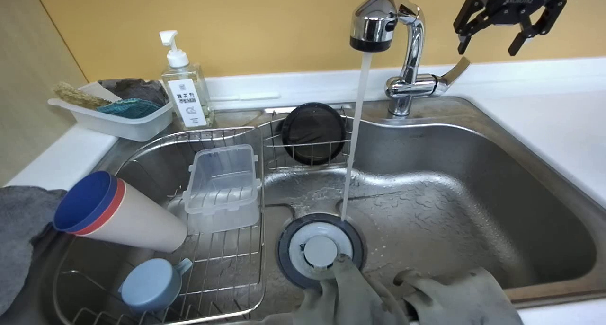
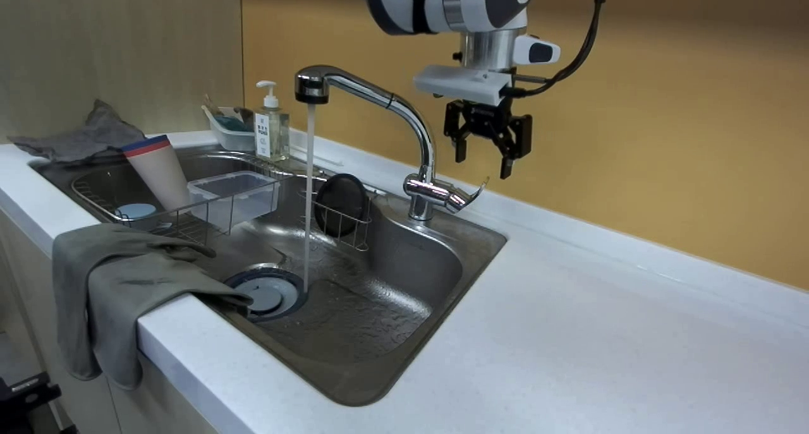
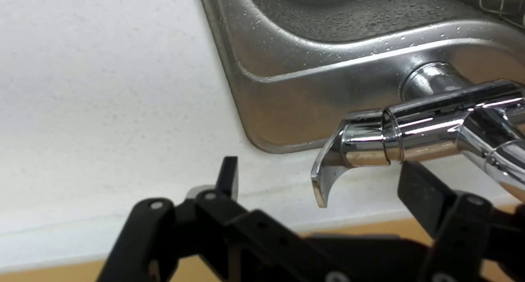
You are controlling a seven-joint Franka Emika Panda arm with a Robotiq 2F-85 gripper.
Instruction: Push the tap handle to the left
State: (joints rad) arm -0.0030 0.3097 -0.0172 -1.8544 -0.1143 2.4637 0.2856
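**Spread gripper (image 2: 483, 163) above tap handle (image 3: 328, 167), push not yet made**

Jaws well apart, nothing between them held. Gripper hangs from the arm (image 2: 449, 7), tips down. Wrist view frames the lever between the two fingers, but both exterior views put the tips higher; no contact visible. In an exterior view a fingertip (image 1: 464, 47) looks very near the lever's end; depth hard to judge.

Handle: short chrome lever off the side of the tap body (image 1: 412, 86), angled up and out, away from the spout head (image 1: 371, 29).

Progress, my read: approach mostly done. Left: get down beside the lever, then the sideways shove. Nothing suggests any pushing so far. Water stream (image 1: 355, 136) runs, landing at the edge of the drain (image 1: 319, 251).

Surface: wet steel sink (image 1: 492, 183) set in white counter (image 2: 569, 333). Wire rack (image 1: 236, 255) holds clear container (image 1: 222, 188), tilted stacked cups (image 1: 147, 225), blue mug (image 1: 151, 282). Black round dish (image 1: 313, 133) stands upright near the tap. Rubber gloves (image 2: 145, 282) drape over the front edge. Soap bottle (image 1: 187, 91) beside tub of scrubbers (image 1: 137, 126); grey cloth (image 2: 82, 137) at the corner.

Room: yellow-orange wall (image 2: 695, 137) behind, wood-grain panel (image 2: 126, 42) at the far end.
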